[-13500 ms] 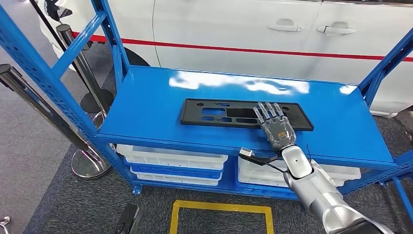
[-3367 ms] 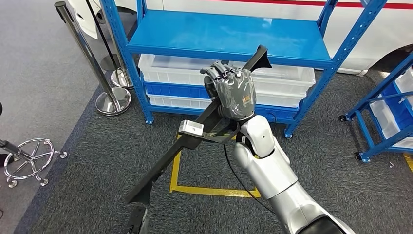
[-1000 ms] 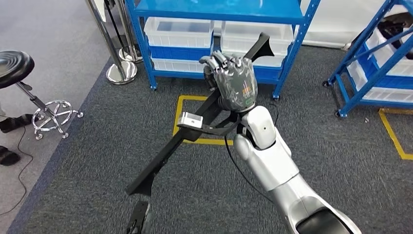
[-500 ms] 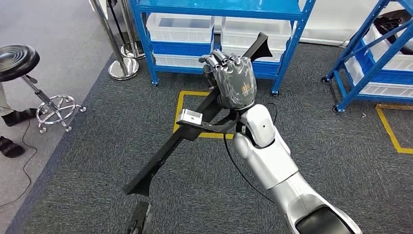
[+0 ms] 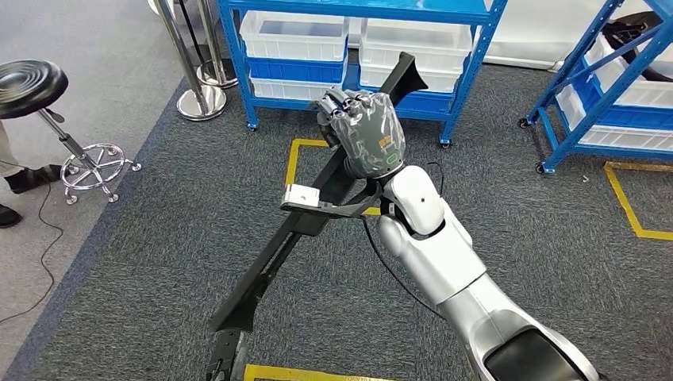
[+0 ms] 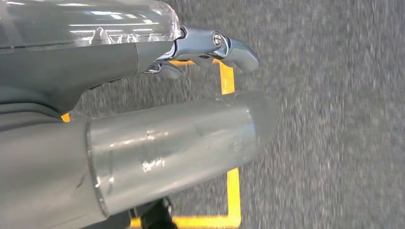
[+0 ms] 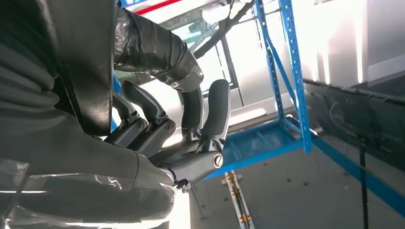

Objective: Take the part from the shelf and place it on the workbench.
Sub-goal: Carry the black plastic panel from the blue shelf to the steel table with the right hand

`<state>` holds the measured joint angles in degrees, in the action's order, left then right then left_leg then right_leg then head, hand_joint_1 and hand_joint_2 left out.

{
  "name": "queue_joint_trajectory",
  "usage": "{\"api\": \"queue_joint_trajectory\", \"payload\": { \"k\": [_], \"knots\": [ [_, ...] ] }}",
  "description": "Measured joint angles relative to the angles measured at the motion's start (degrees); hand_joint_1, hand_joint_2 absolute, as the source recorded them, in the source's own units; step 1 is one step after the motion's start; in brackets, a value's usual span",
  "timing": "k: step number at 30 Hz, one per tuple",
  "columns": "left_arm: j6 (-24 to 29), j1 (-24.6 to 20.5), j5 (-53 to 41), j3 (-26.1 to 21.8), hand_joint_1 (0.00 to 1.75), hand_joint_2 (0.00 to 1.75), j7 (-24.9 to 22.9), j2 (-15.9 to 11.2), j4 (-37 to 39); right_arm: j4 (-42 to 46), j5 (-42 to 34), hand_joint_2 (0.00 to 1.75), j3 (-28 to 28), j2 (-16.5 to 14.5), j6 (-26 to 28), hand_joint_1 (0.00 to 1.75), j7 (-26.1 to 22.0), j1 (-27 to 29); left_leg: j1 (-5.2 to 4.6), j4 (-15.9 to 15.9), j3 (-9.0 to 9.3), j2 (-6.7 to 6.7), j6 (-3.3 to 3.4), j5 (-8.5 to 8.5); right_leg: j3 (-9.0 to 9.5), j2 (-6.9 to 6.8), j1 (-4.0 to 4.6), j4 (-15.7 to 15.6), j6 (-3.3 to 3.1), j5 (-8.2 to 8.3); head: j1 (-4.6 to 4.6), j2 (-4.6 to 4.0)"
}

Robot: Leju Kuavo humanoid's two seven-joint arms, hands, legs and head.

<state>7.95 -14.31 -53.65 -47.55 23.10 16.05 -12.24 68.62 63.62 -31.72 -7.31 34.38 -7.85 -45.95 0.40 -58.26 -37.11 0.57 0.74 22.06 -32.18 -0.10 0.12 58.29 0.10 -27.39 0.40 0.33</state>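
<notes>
While the right hand clenches around the long black part, that part runs on a slant across the middle of the head view, its upper end toward 1 o'clock in front of the blue shelf and its lower end toward 7 o'clock above the grey carpet. In the right wrist view the dark fingers wrap over the part's edge. White bins sit on the shelf's lower level at 12 o'clock. A second blue rack stands at 2 o'clock, well apart from the hand. At 10 o'clock stand chrome posts on round bases and a black stool on a wheeled chrome foot; a person's shoes show at 9 o'clock by the picture's edge. A yellow floor outline lies under the part, mostly hidden by it and the silver arm. A small grey camera block on a black bracket sits just beside the part, below the hand. The part's lower tip overlaps a dark object at 6 o'clock that is cut off and hard to identify. In the left wrist view the left hand looms blurred over the carpet and a yellow line, holding nothing that can be seen; whether its fingers are curled or spread cannot be told.
</notes>
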Motion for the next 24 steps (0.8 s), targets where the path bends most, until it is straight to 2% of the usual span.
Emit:
{"api": "queue_joint_trajectory", "payload": {
  "k": [2,3,5,6,7,8,9,11,12,13,16,17,18,19,21,22,23,24],
  "knots": [
    [0.01,0.07,0.03,-0.01,0.0,0.0,0.05,-0.01,0.0,0.04,-1.22,1.75,-0.85,0.32,-0.86,1.75,-0.22,-0.17,0.03,-0.67,-0.5,-0.15,-0.67,0.83,-0.22,-0.22,-0.29,-0.73,-0.71,0.91,-0.02,0.0],
    [0.01,0.09,-0.02,-0.01,0.0,0.0,0.06,-0.02,0.0,0.1,-1.99,1.75,-1.33,0.43,-1.26,1.75,-0.39,-0.22,0.06,-2.36,-1.16,-0.24,-0.95,2.47,-0.45,-0.34,-0.49,-1.08,-1.14,1.46,-0.05,0.0],
    [0.03,0.1,-0.12,-0.01,0.0,0.0,0.07,-0.06,0.0,0.23,-3.14,1.75,-2.27,0.55,-1.74,1.75,-0.64,-0.3,0.3,-9.04,-3.43,-0.31,-1.41,7.36,-1.4,-0.44,-0.59,-1.2,-1.66,2.36,-0.12,0.0],
    [0.03,0.12,-0.15,-0.01,0.0,0.0,0.07,-0.08,0.0,0.26,-3.37,1.75,-2.62,0.61,-1.85,1.75,-0.7,-0.3,0.4,-12.68,-4.48,-0.31,-1.59,9.28,-2.01,-0.44,-0.58,-1.08,-1.7,2.71,-0.11,0.0],
    [0.06,0.14,-0.16,-0.01,0.0,0.0,0.07,-0.1,0.0,0.27,-3.5,1.75,-2.97,0.68,-1.91,1.75,-0.74,-0.28,0.49,-15.04,-4.89,-0.3,-1.75,10.19,-2.65,-0.44,-0.58,-0.89,-1.63,3.04,-0.12,0.0],
    [0.1,0.15,-0.16,-0.01,0.0,0.0,0.16,-0.13,0.0,0.27,-3.58,1.75,-3.27,0.79,-1.95,1.75,-0.77,-0.26,0.59,-15.34,-4.3,-0.29,-1.89,9.98,-3.25,-0.44,-0.62,-0.64,-1.51,3.31,-0.12,0.0],
    [0.14,0.15,-0.17,-0.01,0.0,0.0,0.44,-0.16,0.0,0.29,-3.63,1.75,-3.56,0.92,-1.97,1.75,-0.78,-0.25,0.7,-13.38,-2.58,-0.29,-1.99,8.85,-3.84,-0.43,-0.68,-0.34,-1.38,3.49,-0.12,0.0],
    [0.16,0.01,-0.24,-0.01,0.0,0.0,1.39,-0.24,0.0,0.44,-3.64,1.75,-4.1,1.2,-1.93,1.75,-0.84,-0.24,0.81,-5.62,2.59,-0.32,-2.02,6.68,-4.89,-0.42,-0.78,0.4,-0.97,3.75,-0.12,0.0],
    [0.11,-0.07,-0.22,-0.01,0.0,0.0,1.86,-0.27,0.0,0.55,-3.62,1.75,-4.4,1.33,-1.94,1.75,-0.91,-0.24,0.69,-2.64,4.41,-0.41,-1.8,6.06,-5.28,-0.42,-0.79,0.67,-0.69,3.89,-0.11,0.0],
    [0.04,-0.11,-0.14,-0.02,0.0,0.0,2.2,-0.29,0.0,0.67,-3.5,1.75,-4.78,1.45,-1.95,1.75,-1.01,-0.24,0.54,-0.88,5.35,-0.5,-1.53,6.01,-5.54,-0.41,-0.78,0.87,-0.35,4.08,-0.1,0.0],
    [-0.57,0.04,-0.07,-0.02,0.0,0.0,2.97,-0.36,0.0,0.84,-2.18,1.75,-6.17,1.78,-1.74,1.75,-1.13,-0.12,0.35,-0.33,5.1,-0.57,-0.33,5.54,-5.81,-0.29,-0.79,0.84,0.75,4.74,-0.09,0.0],
    [-0.81,0.1,-0.24,0.01,0.0,0.0,3.21,-0.36,0.0,0.9,-1.7,1.75,-6.55,1.94,-1.51,1.75,-1.09,-0.01,0.42,-0.15,5.01,-0.52,0.21,5.18,-6.03,-0.22,-0.86,1.24,1.07,4.35,-0.09,0.0],
    [-0.97,0.15,-0.46,0.07,0.0,0.0,3.4,-0.36,0.0,0.97,-1.39,1.75,-6.9,2.14,-1.24,1.75,-1.04,0.11,0.52,0.07,4.87,-0.45,0.75,4.8,-6.58,-0.15,-0.9,2.51,1.32,3.26,-0.08,0.0],
    [-0.92,0.24,-0.67,0.13,0.0,0.0,3.45,-0.34,0.0,1.03,-1.26,1.75,-7.12,2.35,-0.94,1.75,-1.01,0.27,0.58,0.22,4.66,-0.39,1.21,4.45,-7.63,-0.07,-0.97,5.07,1.52,1.42,-0.08,0.0],
    [-0.57,0.59,-0.97,0.23,0.0,0.0,3.39,-0.37,0.0,1.09,-1.09,1.75,-7.51,2.83,-0.45,1.75,-0.94,0.81,0.45,0.19,4.04,-0.36,1.63,3.98,-10.49,-0.01,-0.96,12.32,1.83,-2.69,-0.08,0.0],
    [-0.37,0.87,-1.13,0.27,0.0,0.0,3.31,-0.4,0.0,1.11,-0.98,1.75,-7.7,3.1,-0.28,1.75,-0.91,1.24,0.38,0.14,3.73,-0.36,1.68,3.8,-11.52,0.0,-0.96,15.24,1.91,-3.87,-0.08,0.0],
    [-0.21,1.16,-1.28,0.32,0.0,0.0,3.22,-0.44,0.0,1.17,-0.85,1.75,-7.88,3.41,-0.19,1.75,-0.87,1.71,0.31,0.08,3.49,-0.36,1.68,3.66,-11.61,0.0,-0.95,16.25,1.88,-3.94,-0.08,0.0],
    [-0.07,1.42,-1.47,0.38,0.0,0.0,3.12,-0.48,0.0,1.27,-0.69,1.75,-8.06,3.71,-0.12,1.75,-0.85,2.16,0.24,0.0,3.32,-0.37,1.66,3.57,-10.6,0.0,-0.92,15.15,1.72,-3.04,-0.08,0.0]
  ]
}}
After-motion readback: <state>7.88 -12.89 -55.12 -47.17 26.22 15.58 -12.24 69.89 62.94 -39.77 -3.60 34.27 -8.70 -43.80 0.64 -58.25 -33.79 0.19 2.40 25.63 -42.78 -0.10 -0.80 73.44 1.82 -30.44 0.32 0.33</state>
